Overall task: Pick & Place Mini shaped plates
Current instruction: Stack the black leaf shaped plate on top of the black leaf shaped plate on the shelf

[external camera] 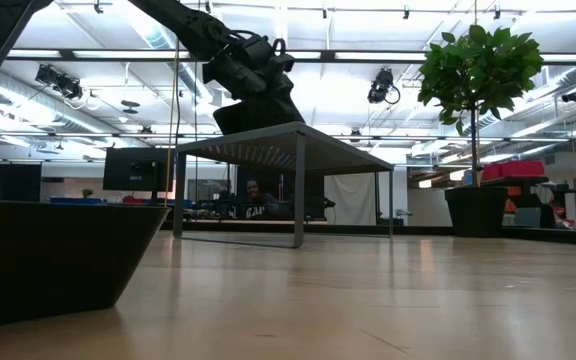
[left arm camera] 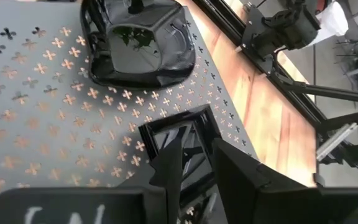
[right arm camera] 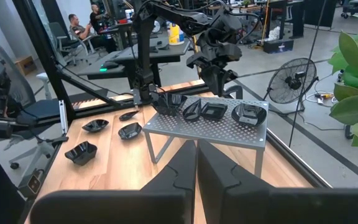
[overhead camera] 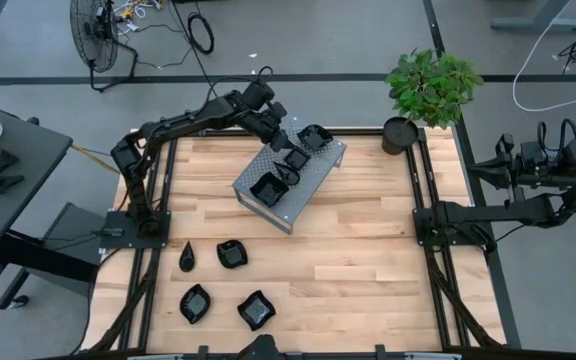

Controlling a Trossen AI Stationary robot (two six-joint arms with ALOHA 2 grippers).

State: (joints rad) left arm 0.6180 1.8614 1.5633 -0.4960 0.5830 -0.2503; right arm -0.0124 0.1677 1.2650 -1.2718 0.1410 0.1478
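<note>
We see glossy black dishes: 4 on the rack, e.g. a square one (left arm camera: 179, 134) and a wavy-rimmed one (left arm camera: 143, 43), reflecting the room. 4 more black dishes (overhead camera: 232, 254) sit on the table (overhead camera: 368, 250), which is light wood in long butcher-block strips, pale tan to honey. The rack (left arm camera: 36, 106) is grey metal, punched all over with small 4-petal cross cutouts in staggered rows. Both arms are dark, near black; the left gripper (left arm camera: 197, 168) has matte black fingers. Plant (overhead camera: 430, 85) is bright green in a black pot (overhead camera: 399, 135). Floor (overhead camera: 318, 40) is grey with darker lines. Table frame rails (overhead camera: 423, 200) are black.
</note>
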